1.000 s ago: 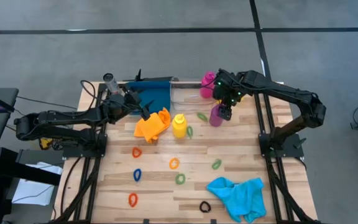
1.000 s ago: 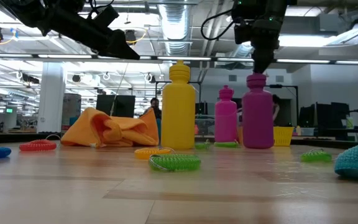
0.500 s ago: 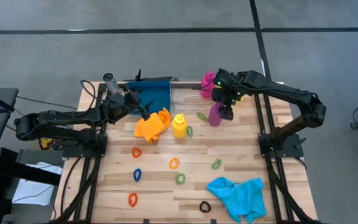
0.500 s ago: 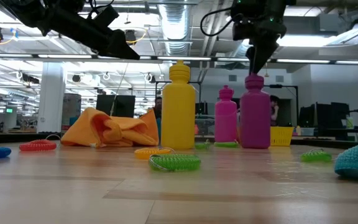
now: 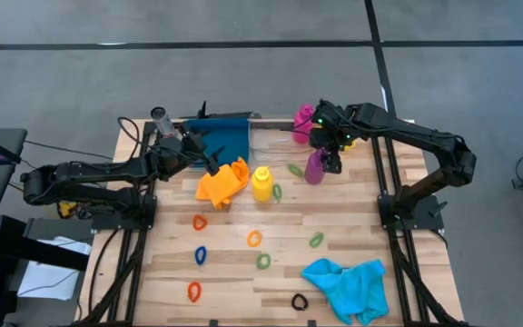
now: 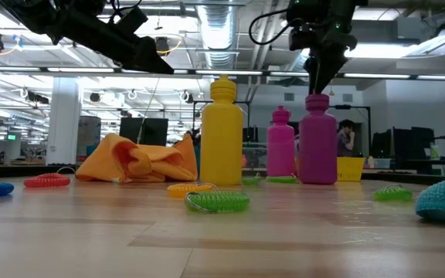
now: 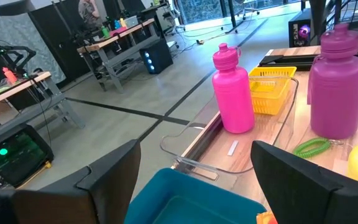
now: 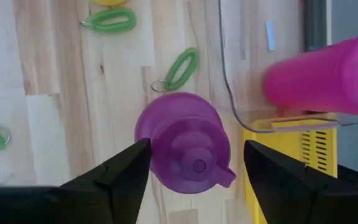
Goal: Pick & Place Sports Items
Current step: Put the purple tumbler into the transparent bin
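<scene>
The purple bottle (image 5: 314, 169) stands upright on the table; its cap shows in the right wrist view (image 8: 188, 149). My right gripper (image 5: 330, 161) hangs open just above it, pointing down, one finger on either side of the cap (image 6: 315, 99); I see no touch. The magenta bottle (image 5: 303, 119) stands behind it and the yellow bottle (image 5: 261, 183) to its left. The orange cloth (image 5: 223, 182) lies crumpled beside my left gripper (image 5: 213, 166), which is open and empty over the blue tray (image 7: 185, 196). The cyan cloth (image 5: 348, 286) lies at the near right. Several coloured rings (image 5: 254, 239) lie scattered over the table.
A small yellow bin (image 7: 269, 93) stands at the far right next to the magenta bottle. A clear flat tray (image 5: 271, 138) lies right of the blue tray (image 5: 230, 143). Green rings (image 5: 295, 170) lie close to the purple bottle. A person shows in the room behind (image 6: 346, 139).
My right gripper has shifted a little sideways over the purple bottle's cap and tipped slightly. The bottle stays upright on the table.
</scene>
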Motion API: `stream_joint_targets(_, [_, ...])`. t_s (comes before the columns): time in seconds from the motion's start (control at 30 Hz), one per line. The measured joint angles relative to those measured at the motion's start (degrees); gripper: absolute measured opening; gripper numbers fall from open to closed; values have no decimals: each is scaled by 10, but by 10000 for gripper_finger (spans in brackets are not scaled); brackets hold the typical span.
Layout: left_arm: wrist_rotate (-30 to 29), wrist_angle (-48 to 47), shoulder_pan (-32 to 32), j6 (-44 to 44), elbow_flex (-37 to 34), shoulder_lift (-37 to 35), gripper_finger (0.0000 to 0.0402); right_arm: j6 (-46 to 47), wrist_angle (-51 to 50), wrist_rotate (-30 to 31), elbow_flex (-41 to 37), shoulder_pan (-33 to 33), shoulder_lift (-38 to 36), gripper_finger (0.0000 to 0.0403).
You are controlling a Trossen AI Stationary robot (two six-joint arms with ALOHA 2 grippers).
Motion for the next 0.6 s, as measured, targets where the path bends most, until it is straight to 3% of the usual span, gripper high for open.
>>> stream_joint_targets(0.6, [0, 0, 0, 0, 0, 0, 300, 28, -4, 1, -4, -1, 74, 247])
